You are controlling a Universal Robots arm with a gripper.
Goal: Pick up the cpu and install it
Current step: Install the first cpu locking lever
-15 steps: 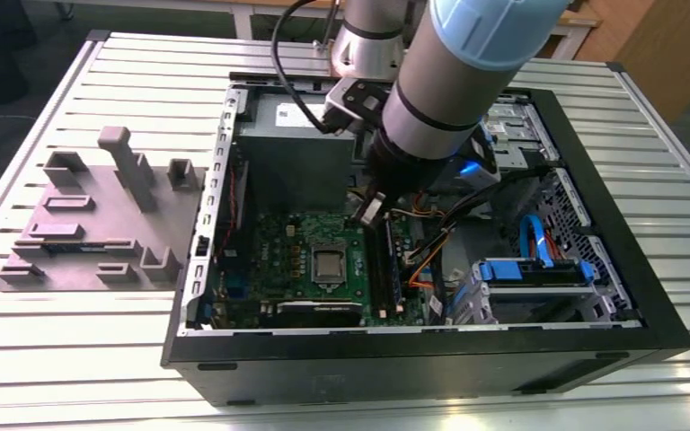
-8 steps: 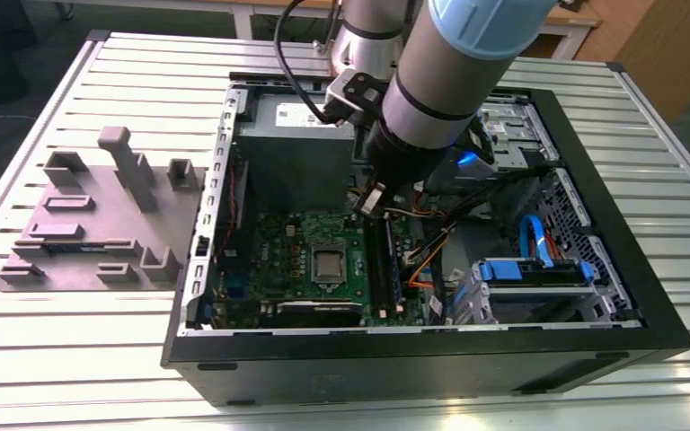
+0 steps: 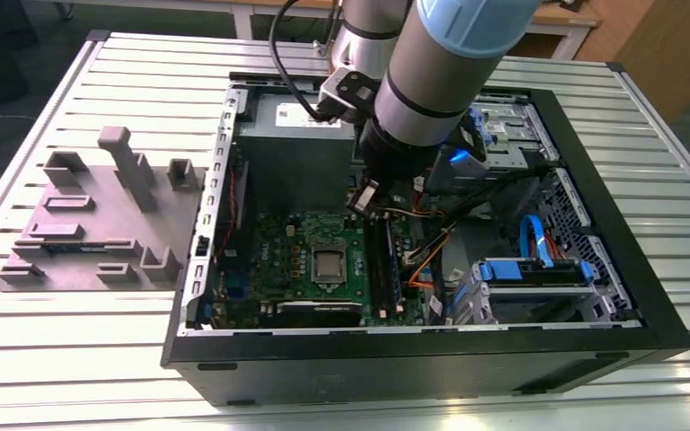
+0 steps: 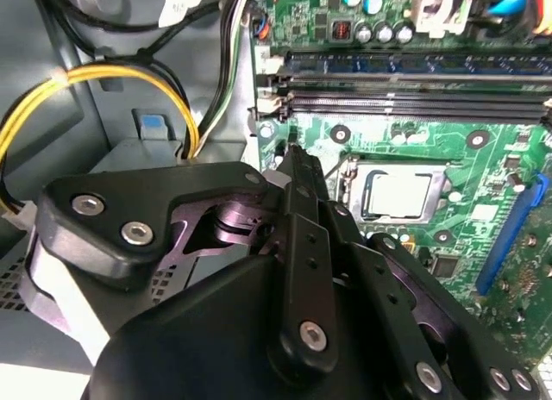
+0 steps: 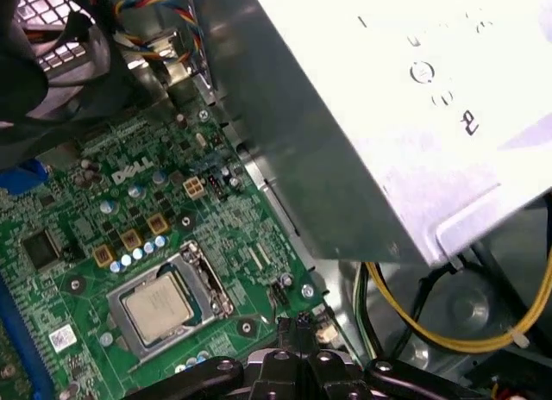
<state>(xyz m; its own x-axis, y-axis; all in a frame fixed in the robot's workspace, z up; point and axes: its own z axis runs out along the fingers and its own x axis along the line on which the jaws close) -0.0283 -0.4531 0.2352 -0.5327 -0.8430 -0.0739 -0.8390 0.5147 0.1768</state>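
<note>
On the exterior view's left, a grey moulded fixture (image 3: 100, 220) rests on the slatted worktop (image 3: 33, 359), just beside the open computer case (image 3: 429, 359) that takes up the middle and the exterior view's right. Inside the case lies the green motherboard (image 3: 303, 260), and the cpu (image 3: 327, 263) sits flat in its socket (image 4: 358, 193) near the board's centre; both wrist views show its silver top level and square within the metal frame, cpu (image 4: 397, 195) and cpu (image 5: 159, 307).

The gripper (image 3: 367, 199) hangs over the board beside the grey power supply box (image 3: 291, 148), up and off to one side of the socket and apart from the chip. In the second wrist view the fingers (image 4: 302, 193) look closed together into one thin blade with nothing between them.

As a judgement, the chip appears already seated, so doing this step well means keeping the closed fingers clear of the socket frame and the black memory slots (image 4: 414, 103) alongside it, and staying off the yellow cables (image 4: 95, 81) near the box. Any touch on the chip should come straight down and flat, without sideways drag.
</note>
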